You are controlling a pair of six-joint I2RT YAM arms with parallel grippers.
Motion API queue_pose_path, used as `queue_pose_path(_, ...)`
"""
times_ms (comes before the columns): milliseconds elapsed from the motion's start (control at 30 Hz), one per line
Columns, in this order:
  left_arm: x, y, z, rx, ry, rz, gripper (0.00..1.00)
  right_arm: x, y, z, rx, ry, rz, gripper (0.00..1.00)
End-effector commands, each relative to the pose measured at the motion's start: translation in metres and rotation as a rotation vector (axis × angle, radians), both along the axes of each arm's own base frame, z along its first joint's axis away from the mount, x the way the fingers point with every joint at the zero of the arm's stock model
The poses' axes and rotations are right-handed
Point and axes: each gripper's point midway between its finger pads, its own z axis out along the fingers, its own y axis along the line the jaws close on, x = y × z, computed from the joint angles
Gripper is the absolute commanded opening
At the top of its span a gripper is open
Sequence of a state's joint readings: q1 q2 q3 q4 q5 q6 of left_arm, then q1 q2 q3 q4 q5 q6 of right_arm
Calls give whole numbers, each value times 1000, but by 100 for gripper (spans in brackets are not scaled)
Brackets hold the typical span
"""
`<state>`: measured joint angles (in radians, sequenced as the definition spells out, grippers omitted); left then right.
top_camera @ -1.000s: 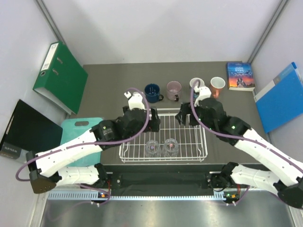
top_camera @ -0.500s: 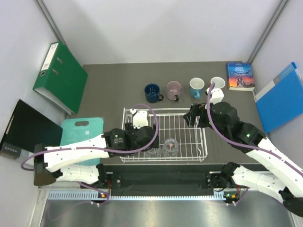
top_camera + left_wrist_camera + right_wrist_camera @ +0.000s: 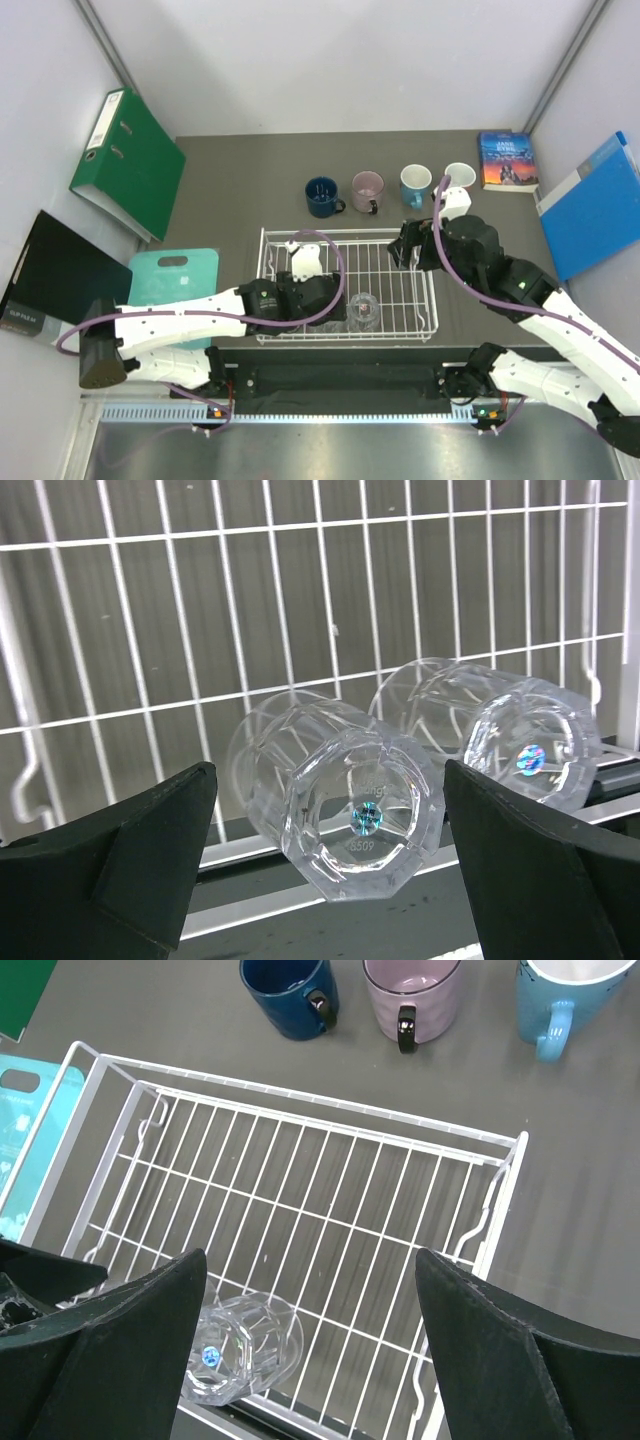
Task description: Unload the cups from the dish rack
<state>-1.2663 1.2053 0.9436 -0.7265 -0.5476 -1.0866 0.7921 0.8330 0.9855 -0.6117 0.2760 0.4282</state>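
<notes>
Dish rack [image 3: 350, 232]: white wire basket on the table [image 3: 230, 190], its near rim close to the table's front edge.
Tumblers: both stand upside down against the rack's near rim, the nearer tumbler [image 3: 355, 815] just beside the second tumbler [image 3: 520, 750]. Whether they touch cannot be told.
Left gripper [image 3: 328, 780]: jaws wide, flanking the nearer tumbler with a gap on each side.
Right gripper [image 3: 310, 1260]: jaws wide, nothing between them, above bare grid.
Mugs: navy mug [image 3: 322, 196], mauve-pink mug [image 3: 367, 188] and light blue mug [image 3: 414, 184] stand upright in a row beyond the far rim. A fourth mug [image 3: 462, 172] is partly hidden by the right wrist.
Open room: a bare table strip lies between the far rim and the mug row. A teal cutting board [image 3: 175, 270] lies left of the rack.
</notes>
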Motion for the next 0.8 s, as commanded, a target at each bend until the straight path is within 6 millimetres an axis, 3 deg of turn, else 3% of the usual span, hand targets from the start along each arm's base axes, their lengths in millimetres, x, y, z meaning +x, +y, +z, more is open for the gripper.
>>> queue_pose_path(0,-4,-3,-15,8,24,-11,99,1,4,27,34,-57,11,85)
queue_pose_path(200,-6,7,-19,48,37,8,99,0,2,22,26,-49,5,84)
queue_pose_path(533,9,23,24,28,-75,68,99,0,5,16,37,-35,9,84)
queue_pose_path(767,8,16,17,64,-57,40,99,0,6,12,41,-26,6,84)
